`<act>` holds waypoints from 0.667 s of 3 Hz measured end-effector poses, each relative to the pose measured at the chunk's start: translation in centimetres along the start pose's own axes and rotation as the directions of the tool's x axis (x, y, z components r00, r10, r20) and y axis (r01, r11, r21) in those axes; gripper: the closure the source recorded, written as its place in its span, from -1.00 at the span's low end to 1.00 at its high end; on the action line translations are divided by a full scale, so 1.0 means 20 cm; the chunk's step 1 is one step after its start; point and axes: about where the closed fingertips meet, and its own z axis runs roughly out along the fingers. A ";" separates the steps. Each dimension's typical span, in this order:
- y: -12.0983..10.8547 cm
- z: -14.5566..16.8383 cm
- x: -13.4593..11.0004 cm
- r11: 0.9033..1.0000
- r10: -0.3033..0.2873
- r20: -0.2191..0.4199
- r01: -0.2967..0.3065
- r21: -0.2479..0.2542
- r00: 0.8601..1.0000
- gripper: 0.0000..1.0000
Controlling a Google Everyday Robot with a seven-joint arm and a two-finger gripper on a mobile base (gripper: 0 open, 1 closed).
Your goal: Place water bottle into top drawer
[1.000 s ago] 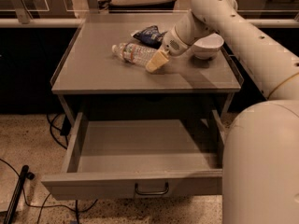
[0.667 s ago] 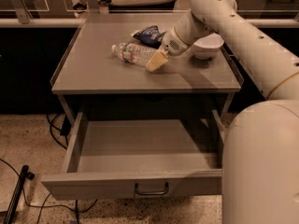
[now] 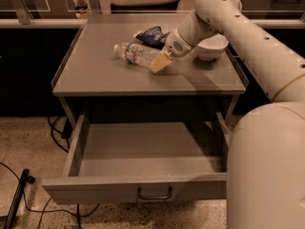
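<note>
Tool (image 3: 159,62) rests against the base of the bottle (image 3: 134,53) lying on the surface (image 3: 95,70), grip I cannot tell; held that far off-centre, I fear it pivots out before the drawer (image 3: 143,151) below.

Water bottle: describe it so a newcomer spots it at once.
On the flat grey tabletop above the open drawer, left of the white bowl, a clear ribbed plastic bottle lies on its side, the gripper at its base. Unlike the dark blue snack bag behind it, it is see-through with a white cap.
</note>
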 end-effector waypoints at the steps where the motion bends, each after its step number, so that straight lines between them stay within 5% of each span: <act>1: 0.06 -0.01 0.02 0.999 -0.036 -0.008 0.037 0.015 0.999 1.00; 2: 0.20 -0.17 0.06 0.994 -0.083 0.011 0.081 0.075 0.997 1.00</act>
